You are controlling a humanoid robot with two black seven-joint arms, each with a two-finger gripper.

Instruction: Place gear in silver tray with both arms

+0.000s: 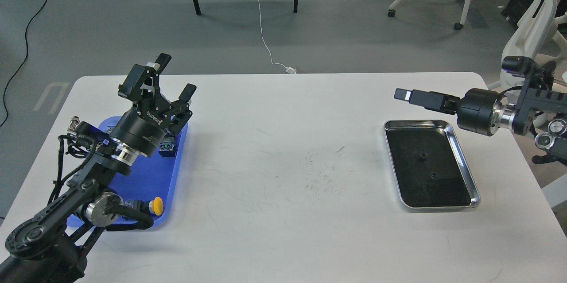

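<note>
The silver tray (463, 163) lies on the right side of the white table. Two small dark gears rest on its dark bottom, one (423, 156) near the middle and one (433, 175) just in front of it. My right gripper (403, 94) is raised above the tray's far edge and points left. It is seen side-on, so its fingers cannot be told apart, and nothing shows in it. My left gripper (176, 75) is open and empty, held above the far end of the blue plastic tray (146, 176).
The blue tray holds a yellow-capped part (155, 206) at its front and a small green-and-blue part (167, 146) under my left wrist. Office chairs (527, 52) stand beyond the table's right edge. Table legs and cables are on the floor behind.
</note>
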